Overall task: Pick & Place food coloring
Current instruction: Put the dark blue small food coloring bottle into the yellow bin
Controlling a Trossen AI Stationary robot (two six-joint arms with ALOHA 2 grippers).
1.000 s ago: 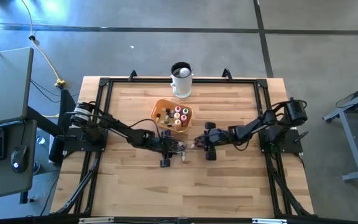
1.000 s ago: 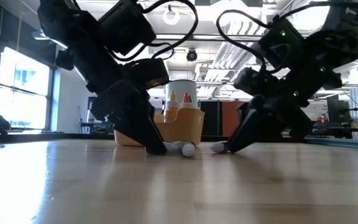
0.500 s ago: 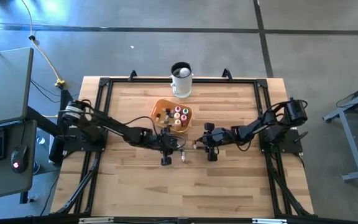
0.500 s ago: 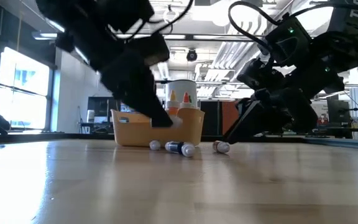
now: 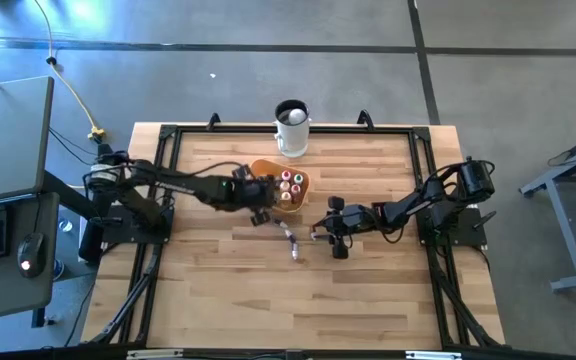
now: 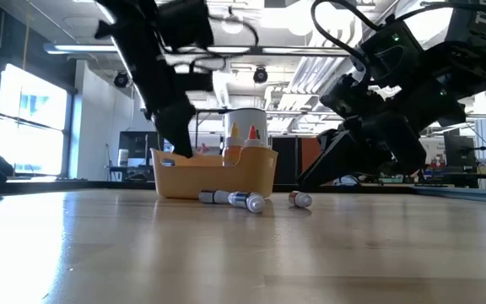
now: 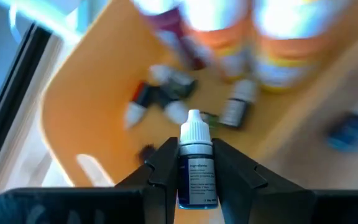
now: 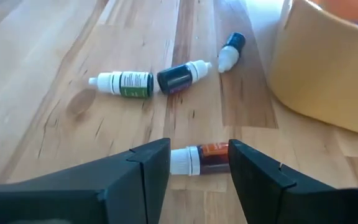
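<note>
Clamped on a small white-capped dropper bottle [image 7: 195, 168], the left gripper [image 7: 194, 163] hangs above the orange plastic bowl [image 5: 265, 176], while right of that bowl the right gripper [image 8: 199, 163] straddles, jaws apart, an orange-labelled dropper bottle [image 8: 199, 157] lying on the wooden table [image 5: 368, 290].

Left tool [image 7: 194, 163] lifted off table, carried bottle [image 7: 195, 163] over orange bowl [image 5: 264, 170].
</note>
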